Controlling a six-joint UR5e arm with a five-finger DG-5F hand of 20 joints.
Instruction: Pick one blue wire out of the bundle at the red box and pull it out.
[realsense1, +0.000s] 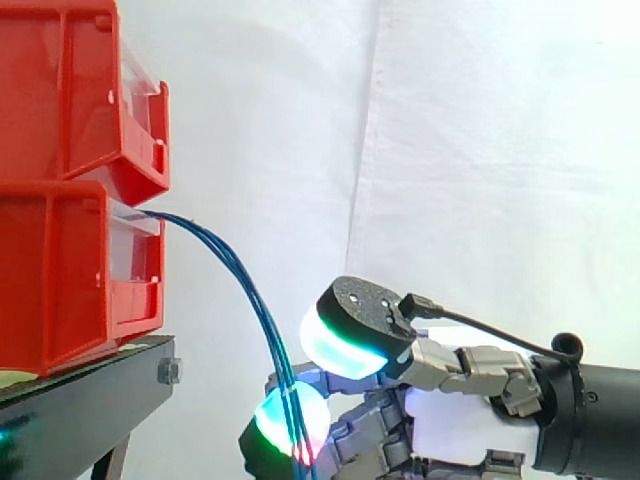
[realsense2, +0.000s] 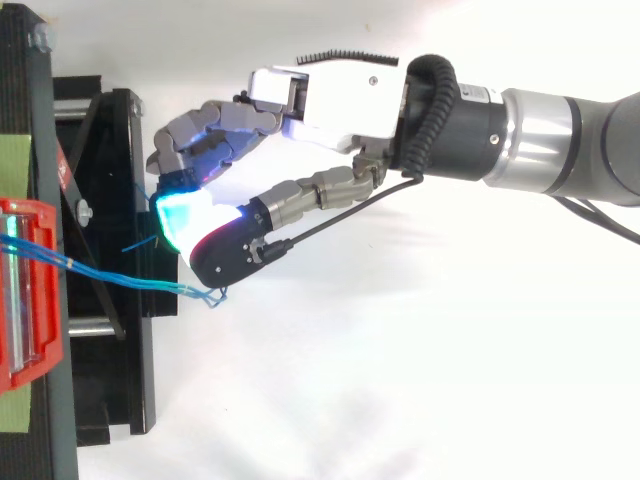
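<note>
red bins: 2, stacked at far left on a black stand.
blue wires: a bundle leaving the front of the lower bin, arching down and right, crossing the front of the hand low in the side view.
hand: right of the bins, low, near the stand's height; grip on any wire impossible to tell.
white curtain: behind everything.

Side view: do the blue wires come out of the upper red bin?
No, the blue wires leave the lower red bin, arcing down.
</note>
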